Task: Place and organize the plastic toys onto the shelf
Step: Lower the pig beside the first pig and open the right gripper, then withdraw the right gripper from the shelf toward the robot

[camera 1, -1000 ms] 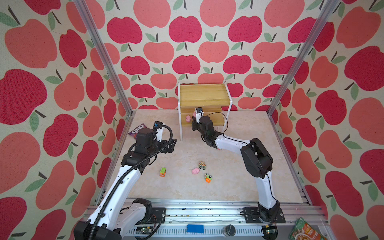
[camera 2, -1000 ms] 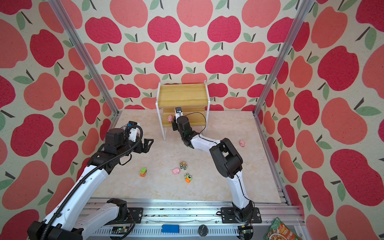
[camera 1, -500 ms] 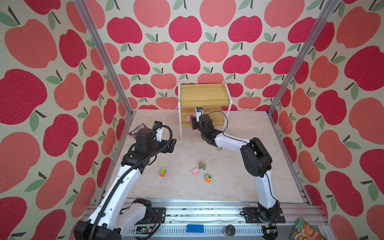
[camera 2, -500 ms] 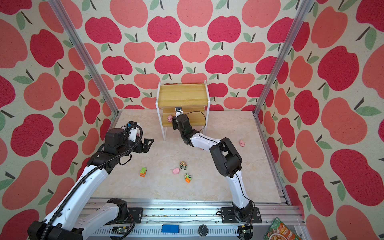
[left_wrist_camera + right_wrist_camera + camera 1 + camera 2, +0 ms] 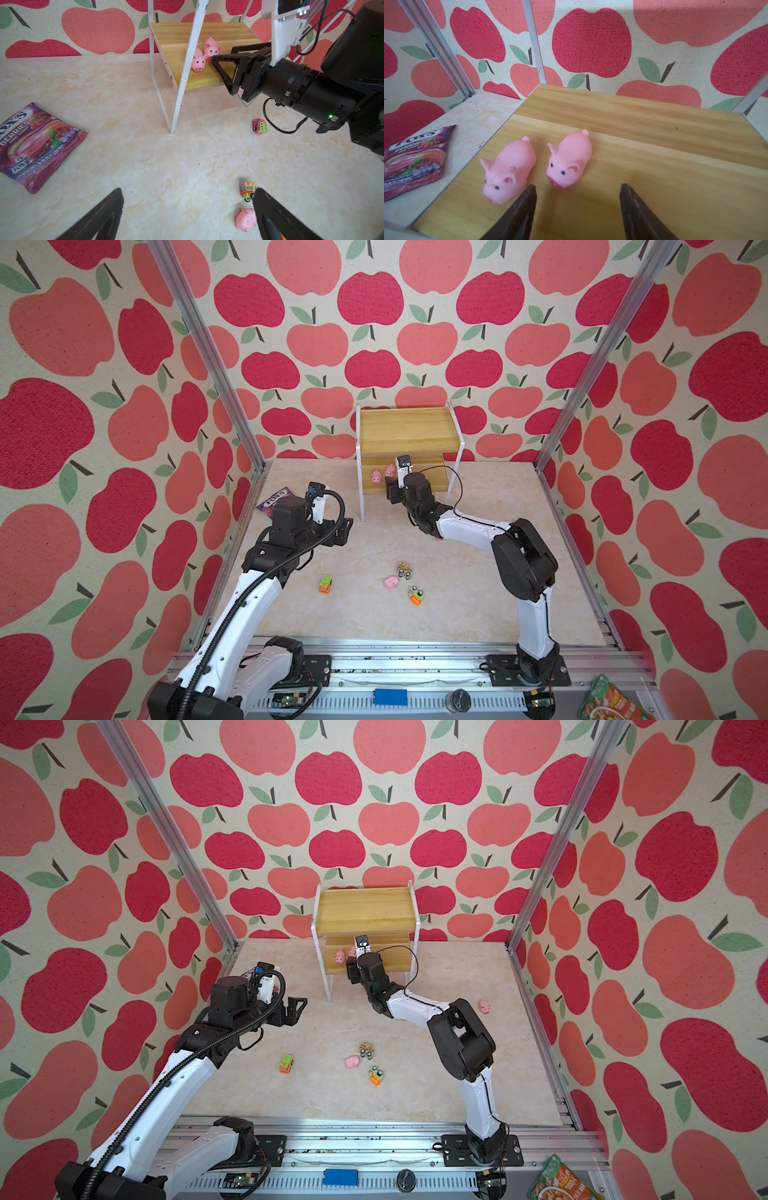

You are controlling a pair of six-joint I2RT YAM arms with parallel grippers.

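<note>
The shelf (image 5: 405, 435) stands at the back wall. Two pink pigs (image 5: 508, 166) (image 5: 569, 160) sit side by side on its lower board (image 5: 643, 149), snouts toward the front. My right gripper (image 5: 578, 193) is open just in front of the right-hand pig, holding nothing. My left gripper (image 5: 188, 199) hangs wide open and empty over the floor at the left. On the floor lie a pig (image 5: 391, 582), three small vehicles (image 5: 404, 570) (image 5: 416, 595) (image 5: 326, 584), a pink-green vehicle (image 5: 259, 126) under the right arm, and a pig (image 5: 483, 1006) at the right.
A purple candy bag (image 5: 276, 502) lies by the left wall beside the shelf. The shelf's white left front leg stands between my two arms. A snack packet (image 5: 611, 701) lies outside the cell at the front right.
My right gripper's jaws have spread apart, leaving a second pig on the lower board beside the first. The left arm has stayed still.
</note>
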